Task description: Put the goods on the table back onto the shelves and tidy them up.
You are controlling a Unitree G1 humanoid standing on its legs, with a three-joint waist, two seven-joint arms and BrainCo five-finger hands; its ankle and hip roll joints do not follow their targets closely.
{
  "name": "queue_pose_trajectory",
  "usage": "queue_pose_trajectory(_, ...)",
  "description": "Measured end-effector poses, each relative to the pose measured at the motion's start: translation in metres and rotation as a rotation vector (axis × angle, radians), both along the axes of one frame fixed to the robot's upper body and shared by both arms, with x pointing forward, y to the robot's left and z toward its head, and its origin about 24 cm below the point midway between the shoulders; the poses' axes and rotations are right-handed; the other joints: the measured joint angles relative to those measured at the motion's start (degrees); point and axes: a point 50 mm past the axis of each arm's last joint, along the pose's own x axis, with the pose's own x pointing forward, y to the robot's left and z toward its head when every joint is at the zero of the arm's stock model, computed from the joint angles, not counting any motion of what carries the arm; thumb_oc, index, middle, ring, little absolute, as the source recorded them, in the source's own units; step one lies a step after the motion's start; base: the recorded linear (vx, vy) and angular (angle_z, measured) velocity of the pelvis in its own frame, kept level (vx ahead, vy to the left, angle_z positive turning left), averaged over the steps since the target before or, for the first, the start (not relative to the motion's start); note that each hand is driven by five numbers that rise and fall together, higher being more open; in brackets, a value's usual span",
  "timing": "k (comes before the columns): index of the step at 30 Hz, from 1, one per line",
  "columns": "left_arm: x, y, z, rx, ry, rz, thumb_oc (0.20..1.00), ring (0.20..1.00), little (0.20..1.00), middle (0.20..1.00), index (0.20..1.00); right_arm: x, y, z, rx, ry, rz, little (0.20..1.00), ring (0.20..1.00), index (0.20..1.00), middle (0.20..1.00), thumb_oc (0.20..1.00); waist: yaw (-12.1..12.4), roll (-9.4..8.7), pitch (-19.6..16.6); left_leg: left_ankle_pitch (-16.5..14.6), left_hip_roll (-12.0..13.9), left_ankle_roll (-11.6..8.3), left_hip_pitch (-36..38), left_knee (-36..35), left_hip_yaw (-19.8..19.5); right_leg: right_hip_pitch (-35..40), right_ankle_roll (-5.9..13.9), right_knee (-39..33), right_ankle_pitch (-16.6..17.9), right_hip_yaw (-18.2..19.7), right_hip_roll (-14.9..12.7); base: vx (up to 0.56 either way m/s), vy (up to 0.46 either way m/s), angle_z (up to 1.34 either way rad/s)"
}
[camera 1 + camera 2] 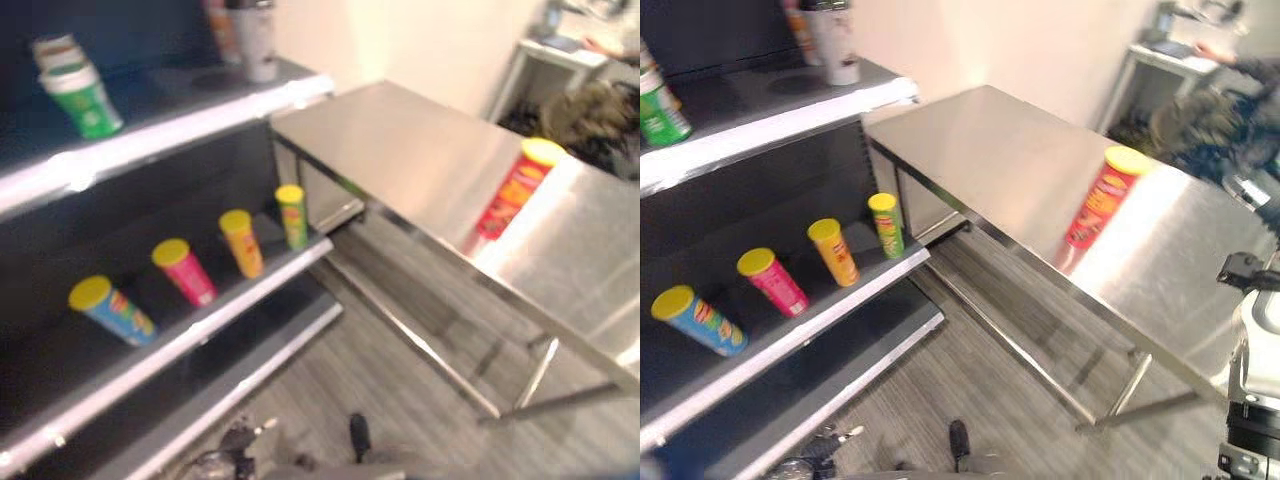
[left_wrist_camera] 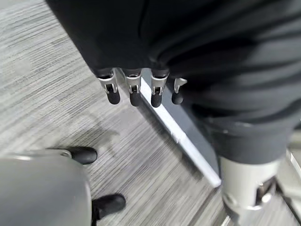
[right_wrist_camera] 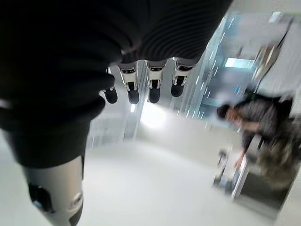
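A: Red with a yellow lid, the one can (image 1: 1102,197) left on the steel surface (image 1: 1020,160) stands upright near its front edge, well apart from the shelves (image 1: 150,130).

B: And on the shelves?

A: Four yellow-lidded cans stand in a row on the middle shelf: blue (image 1: 108,308), pink (image 1: 183,269), orange (image 1: 241,241), green (image 1: 291,214). A green tub (image 1: 84,97) sits on the top shelf.

B: The hands?

A: The left hand (image 2: 136,87) hangs over the floor, fingers straight, holding nothing. The right hand (image 3: 141,82) is likewise relaxed and empty. A person (image 3: 254,120) bends in the background.
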Motion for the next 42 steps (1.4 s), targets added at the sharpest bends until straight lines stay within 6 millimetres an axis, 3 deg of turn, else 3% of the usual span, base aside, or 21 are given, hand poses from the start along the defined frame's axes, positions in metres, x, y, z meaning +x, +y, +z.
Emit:
queue_pose_trajectory(1, 0.001, -0.002, 0.000, -0.006, -0.008, -0.002, 1.000, 1.000, 1.000, 1.000, 1.000, -0.003, -0.001, 0.008, -0.015, -0.025, -0.005, 1.000, 1.000, 1.000, 1.000, 1.000, -1.07, 1.25, 0.13, 0.31, 0.73, 0.23, 0.87, -2.26, 0.77, 0.29, 0.15, -2.13, -0.01, -0.90, -3.22, 0.11, -0.248, -0.51)
queue_pose_trajectory(2, 0.000, -0.002, 0.000, -0.005, -0.008, 0.006, 1.000, 1.000, 1.000, 1.000, 1.000, -0.002, 0.001, 0.010, -0.018, -0.033, 0.007, 1.000, 1.000, 1.000, 1.000, 1.000, -0.90, 1.21, 0.26, 1.31, 1.19, -0.63, 2.10, -3.44, 2.62, 1.15, 0.31, -3.94, -0.18, -2.00, -6.00, 0.13, -0.308, -0.89)
queue_pose_trajectory(3, -0.005, 0.005, 0.000, 0.012, 0.006, 0.015, 1.000, 1.000, 1.000, 1.000, 1.000, -0.002, 0.005, 0.005, -0.013, -0.019, 0.025, 1.000, 1.000, 1.000, 1.000, 1.000, -0.70, -0.29, 0.27, 1.81, 1.15, -2.05, 4.19, -4.93, 3.98, 3.97, 1.75, -7.79, 0.71, -2.92, -9.72, 0.11, -0.284, -0.69)
queue_pose_trajectory(5, -0.008, 0.018, 0.002, 0.044, 0.011, 0.045, 1.000, 1.000, 1.000, 1.000, 1.000, -0.004, 0.003, -0.001, 0.007, -0.005, 0.026, 1.000, 1.000, 1.000, 1.000, 1.000, -1.82, -3.26, -0.03, 1.90, 0.85, -3.90, 5.13, -5.56, 3.30, 8.34, 3.17, -10.23, 1.32, -2.72, -11.95, 0.04, -0.140, 0.00)
queue_pose_trajectory(6, -0.006, 0.027, 0.004, 0.066, 0.005, 0.046, 1.000, 1.000, 1.000, 1.000, 1.000, -0.005, 0.003, -0.003, 0.008, 0.003, 0.024, 1.000, 1.000, 1.000, 1.000, 1.000, -2.15, -5.97, -0.18, 2.39, 0.34, -5.60, 5.54, -6.29, 2.60, 10.66, 6.29, -10.18, 1.95, -2.87, -12.64, 0.01, -0.110, 0.32)
queue_pose_trajectory(7, -0.002, 0.023, 0.004, 0.058, -0.006, 0.043, 1.000, 1.000, 1.000, 1.000, 1.000, -0.004, 0.004, -0.004, 0.015, 0.000, 0.032, 1.000, 1.000, 1.000, 1.000, 1.000, -2.04, -5.24, 0.14, 2.71, 2.24, -6.55, 5.10, -6.30, 1.89, 10.60, 7.70, -10.12, 3.11, -3.37, -10.86, 0.01, -0.126, 0.38)
queue_pose_trajectory(10, 0.002, -0.001, 0.000, -0.009, -0.023, 0.038, 1.000, 1.000, 1.000, 1.000, 1.000, 0.001, 0.007, -0.003, 0.037, 0.002, 0.074, 1.000, 1.000, 1.000, 1.000, 1.000, -1.21, -2.32, 0.19, 3.31, 6.36, -7.95, 5.39, -7.20, 1.23, 11.14, 6.29, -10.06, 2.90, -5.56, -6.87, 0.01, -0.082, 0.20)
queue_pose_trajectory(12, 0.001, -0.008, -0.001, -0.031, -0.020, 0.037, 1.000, 1.000, 1.000, 1.000, 1.000, 0.010, 0.010, -0.005, 0.067, 0.021, 0.135, 1.000, 1.000, 1.000, 1.000, 1.000, -0.94, -1.40, 0.19, 3.32, 7.35, -8.01, 5.49, -7.20, 1.29, 11.25, 5.44, -10.07, 2.72, -5.79, -5.89, 0.00, -0.038, 0.02)
queue_pose_trajectory(14, 0.001, -0.008, -0.001, -0.033, -0.020, 0.039, 1.000, 1.000, 1.000, 1.000, 1.000, 0.011, 0.009, -0.005, 0.081, 0.024, 0.150, 1.000, 1.000, 1.000, 1.000, 1.000, -0.82, -1.04, 0.29, 3.37, 7.46, -8.24, 5.42, -7.21, 1.25, 11.28, 5.00, -10.08, 2.73, -5.86, -5.56, 0.00, 0.000, 0.00)
queue_pose_trajectory(16, 0.000, -0.006, -0.001, -0.027, -0.019, 0.040, 1.000, 1.000, 1.000, 1.000, 1.000, 0.011, 0.010, -0.005, 0.080, 0.025, 0.151, 1.000, 1.000, 1.000, 1.000, 1.000, -0.87, -1.06, 0.30, 3.38, 7.36, -9.90, 5.54, -7.56, 1.21, 11.59, 4.91, -10.11, 2.67, -5.80, -5.68, 0.00, -0.041, 0.00)
queue_pose_trajectory(20, -0.005, 0.002, -0.001, -0.008, -0.008, 0.042, 1.000, 1.000, 1.000, 1.000, 1.000, 0.018, 0.011, -0.012, 0.088, 0.090, 0.205, 1.000, 1.000, 1.000, 1.000, 1.000, -0.43, -1.93, 0.37, 3.11, 6.68, -9.49, 5.94, -7.57, 1.13, 12.07, 4.19, -10.38, 2.00, -5.79, -6.44, 0.01, -0.044, -0.01)
queue_pose_trajectory(23, -0.011, 0.009, 0.000, 0.006, 0.006, 0.039, 1.000, 1.000, 1.000, 1.000, 1.000, 0.032, 0.012, -0.027, 0.020, 0.287, 0.296, 1.000, 1.000, 1.000, 1.000, 1.000, -0.19, -2.38, 0.11, 3.15, 6.71, -9.41, 6.24, -7.56, 1.22, 12.38, 4.75, -10.40, 1.59, -5.76, -6.45, 0.01, -0.004, 0.00)
queue_pose_trajectory(29, -0.020, 0.009, -0.002, -0.007, 0.029, 0.035, 1.000, 1.000, 1.000, 1.000, 1.000, 0.042, 0.013, -0.031, -0.067, 0.435, 0.343, 1.000, 1.000, 1.000, 1.000, 1.000, 0.64, -1.88, -0.15, 3.15, 6.85, -9.42, 6.07, -7.53, 0.94, 12.47, 4.28, -10.39, 1.84, -6.18, -6.34, 0.00, -0.005, 0.03)
queue_pose_trajectory(42, -0.018, 0.005, -0.002, -0.021, 0.014, 0.028, 1.000, 1.000, 1.000, 1.000, 1.000, 0.057, 0.016, -0.027, -0.086, 0.463, 0.347, 1.000, 1.000, 1.000, 1.000, 1.000, 1.87, -1.06, -0.43, 3.55, 6.80, -9.97, 5.25, -7.20, -0.48, 12.53, 4.88, -10.15, 2.07, -7.51, -6.40, 0.01, -0.015, 0.05)
